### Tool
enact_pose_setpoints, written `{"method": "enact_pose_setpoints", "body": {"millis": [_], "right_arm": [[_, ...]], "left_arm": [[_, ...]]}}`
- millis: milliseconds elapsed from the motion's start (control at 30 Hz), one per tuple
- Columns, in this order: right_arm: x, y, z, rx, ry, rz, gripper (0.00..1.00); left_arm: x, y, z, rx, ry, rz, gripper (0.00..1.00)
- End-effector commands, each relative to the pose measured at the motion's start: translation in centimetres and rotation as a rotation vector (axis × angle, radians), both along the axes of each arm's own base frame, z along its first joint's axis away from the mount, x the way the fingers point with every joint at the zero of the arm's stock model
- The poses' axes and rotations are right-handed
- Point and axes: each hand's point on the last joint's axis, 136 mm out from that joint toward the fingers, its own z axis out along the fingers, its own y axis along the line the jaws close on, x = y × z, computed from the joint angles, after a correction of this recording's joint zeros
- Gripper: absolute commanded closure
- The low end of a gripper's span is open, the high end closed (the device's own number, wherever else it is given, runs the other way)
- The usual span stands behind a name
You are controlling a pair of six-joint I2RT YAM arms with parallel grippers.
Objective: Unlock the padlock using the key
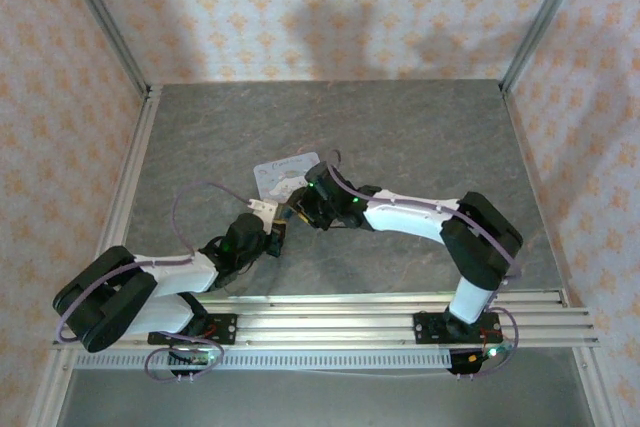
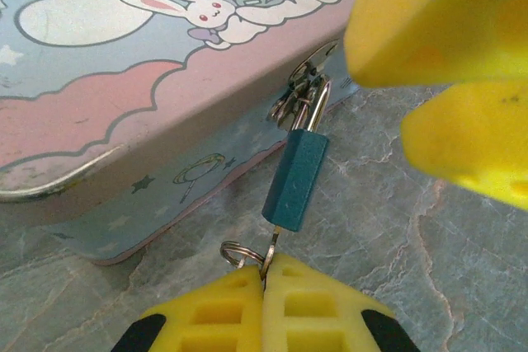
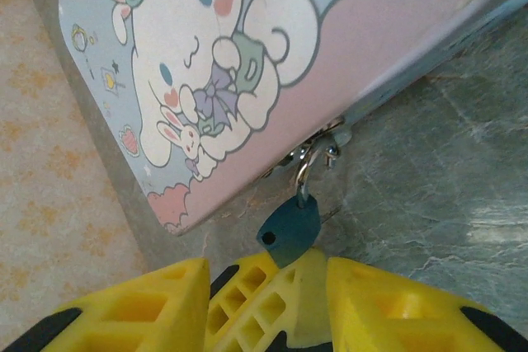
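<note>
- We see the left gripper (image 2: 266, 274) at the bottom of its own wrist view, its two yellow fingers (image 2: 305, 311) pressed together and pinching the head of the key (image 2: 271, 246).
- The key's thin blade points up and meets the lower end of the padlock (image 2: 295, 180); we cannot tell how far in it sits.
- A small split ring (image 2: 233, 251) hangs from the key just left of the blade, above the stone-patterned table (image 2: 429, 269).
- The padlock – a small blue block – lies slanted, with its lower end towards the left gripper.
- Its thin metal shackle (image 2: 312, 109) is hooked through the metal hasp (image 2: 318, 59) on the front wall of the cartoon-printed tin (image 2: 124, 113).
- The shackle looks seated in the body, so the lock reads as closed.
- The tin is pastel blue and pink with white rabbit figures on its lid, and it rests flat on the table.
- The right gripper (image 3: 268, 274) has its jaws apart and clamps nothing.
- Its own camera shows one yellow finger (image 3: 140, 311) on each side, with the left gripper's closed fingers between them and the padlock just beyond.
- From above, both arms reach in to the tin's near edge, near the middle of the table.
</note>
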Motion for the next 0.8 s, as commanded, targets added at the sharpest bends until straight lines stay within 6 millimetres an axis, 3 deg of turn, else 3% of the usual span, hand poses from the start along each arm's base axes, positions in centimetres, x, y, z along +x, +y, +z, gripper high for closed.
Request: {"method": "enact_pose_setpoints", "body": {"millis": [0,233,767], "right_arm": [[0.3,0.2,-0.2,-0.003,-0.020,0.002,0.59],[0.3,-0.7,-0.4,-0.033,-0.006,-0.024,0.60],[0.5,1.4,-1.8,-0.079,0.040,0.068,0.61]], "left_arm": [[0.9,-0.3,1.2,-0.046,-0.018,0.022,1.00],[0.9,-0.3,1.8,0.040,-0.027,-0.028,1.00],[0.7,-0.7,1.8,0.058,-0.033,-0.068,1.00]]}}
